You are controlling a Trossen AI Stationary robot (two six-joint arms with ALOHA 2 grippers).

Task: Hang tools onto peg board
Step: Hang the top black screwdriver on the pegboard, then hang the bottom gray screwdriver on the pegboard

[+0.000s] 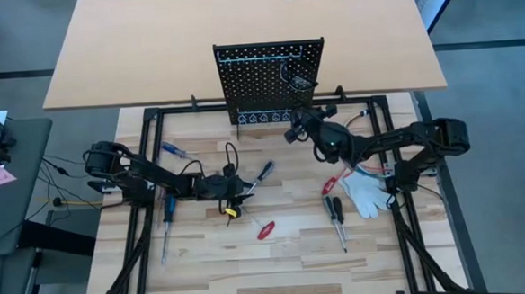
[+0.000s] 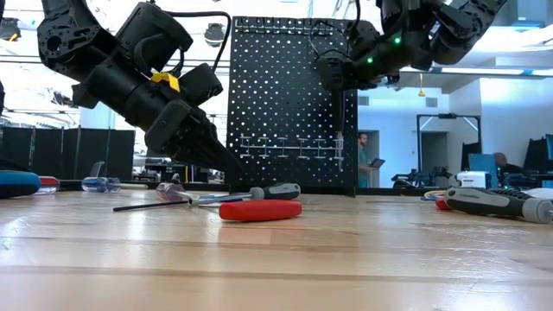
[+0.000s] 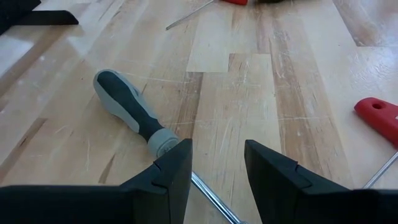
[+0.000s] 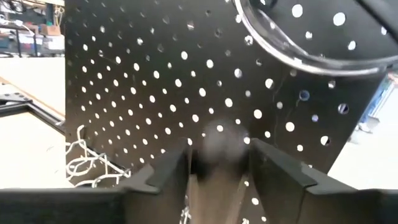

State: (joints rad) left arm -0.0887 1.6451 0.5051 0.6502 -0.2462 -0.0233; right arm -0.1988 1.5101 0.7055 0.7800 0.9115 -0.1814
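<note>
High view: the peg board (image 1: 268,79) stands upright at the table's far edge. The right gripper (image 4: 219,163), just before it, is opening. The left gripper (image 3: 217,171), released, hangs over a grey-handled screwdriver (image 3: 127,109) on the table.

Seen from above, the peg board (image 1: 270,79) stands upright at the far edge of the wooden tabletop (image 1: 278,263). The right hand (image 1: 296,127) sits close against its lower right part. The left hand (image 1: 236,186) rests low beside a black-handled screwdriver (image 1: 262,173). A white glove (image 1: 366,192) lies right, near a red-handled screwdriver (image 1: 332,185).
</note>
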